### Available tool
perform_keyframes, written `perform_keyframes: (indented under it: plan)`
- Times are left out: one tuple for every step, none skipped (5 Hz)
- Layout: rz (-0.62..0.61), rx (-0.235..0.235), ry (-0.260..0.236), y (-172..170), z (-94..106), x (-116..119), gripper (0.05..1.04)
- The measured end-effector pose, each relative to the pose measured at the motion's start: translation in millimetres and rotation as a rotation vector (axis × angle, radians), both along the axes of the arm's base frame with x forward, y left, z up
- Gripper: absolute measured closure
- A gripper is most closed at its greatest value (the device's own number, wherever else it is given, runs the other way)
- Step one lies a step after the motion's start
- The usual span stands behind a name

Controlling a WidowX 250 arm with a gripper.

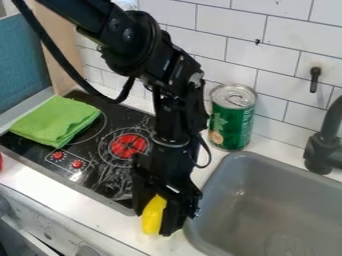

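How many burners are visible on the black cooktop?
2: a red-centred burner beside the black robot arm, and a dark burner partly under the folded green cloth. The arm may hide more.

I see a bright yellow object (153,216), partly hidden, its long side near upright and slightly tilted, at lower centre-left of the frame.

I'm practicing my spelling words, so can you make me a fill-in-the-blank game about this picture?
The cloth lying on the stove is colored ____.
The small thing held in the tool is colored ____.
The sink is colored ____.
By the wall stands a metal drink ____.

Missing words: green; yellow; gray; can.
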State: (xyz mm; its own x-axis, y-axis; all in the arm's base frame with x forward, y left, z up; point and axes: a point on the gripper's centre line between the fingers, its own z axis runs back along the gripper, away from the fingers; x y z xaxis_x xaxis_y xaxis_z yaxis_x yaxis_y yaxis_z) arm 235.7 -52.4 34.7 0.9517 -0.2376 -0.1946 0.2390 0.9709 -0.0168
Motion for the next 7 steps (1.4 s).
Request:
perform_keyframes:
  plan:
    - [0.001,0.011,0.007,2.9,3.5,-4.9,0.068]
    - [0.014,-0.003,-0.04,9.8,20.3,1.0,0.074]
    - [0.036,-0.031,-0.048,14.7,26.7,5.3,0.075]
    - [0.071,-0.036,-0.104,29.2,47.8,5.8,0.075]
    - [0.106,-0.005,-0.154,53.3,61.9,7.3,0.075]
    - [0.183,0.001,-0.191,90.2,73.1,14.1,0.075]
    - [0.189,-0.003,-0.166,111.8,79.2,21.4,0.075]
